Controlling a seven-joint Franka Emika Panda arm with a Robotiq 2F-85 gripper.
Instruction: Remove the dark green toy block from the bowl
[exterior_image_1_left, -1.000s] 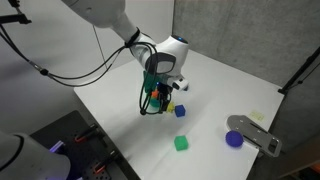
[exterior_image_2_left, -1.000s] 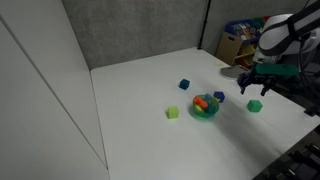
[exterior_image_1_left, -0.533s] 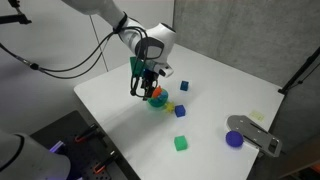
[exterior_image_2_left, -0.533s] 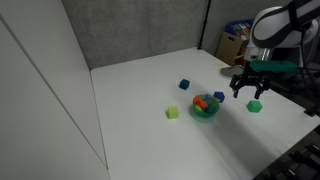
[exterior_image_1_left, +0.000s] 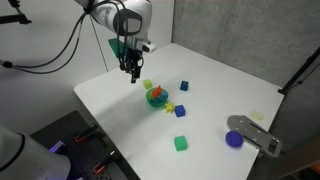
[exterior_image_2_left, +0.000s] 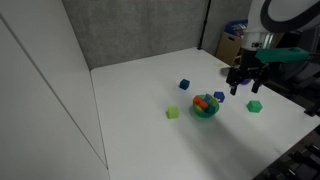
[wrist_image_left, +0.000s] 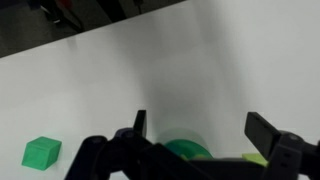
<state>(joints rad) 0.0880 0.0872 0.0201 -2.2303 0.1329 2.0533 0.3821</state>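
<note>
**Fingers empty, green block already out on the desk**

In the wrist view the fingers (wrist_image_left: 262, 130) were spread wide with nothing between them, hanging clear above the white desk (wrist_image_left: 150, 60). Below the gap, at the bottom edge of that frame, sat the teal bowl (wrist_image_left: 188, 150). A yellow-green cube (wrist_image_left: 255, 158) lay just beside its rim. The dark green toy block (wrist_image_left: 41, 152) lay at the lower left, flat on the desk and well apart from the bowl.

An exterior view agreed. There the block (exterior_image_1_left: 181, 144) rested in the lower centre of the frame, apart from the bowl (exterior_image_1_left: 157, 97), which held an orange piece (exterior_image_1_left: 155, 92) and others inside. By that layout the removal looked done, and the open, raised pose suited an arm with nothing left to carry.
</note>
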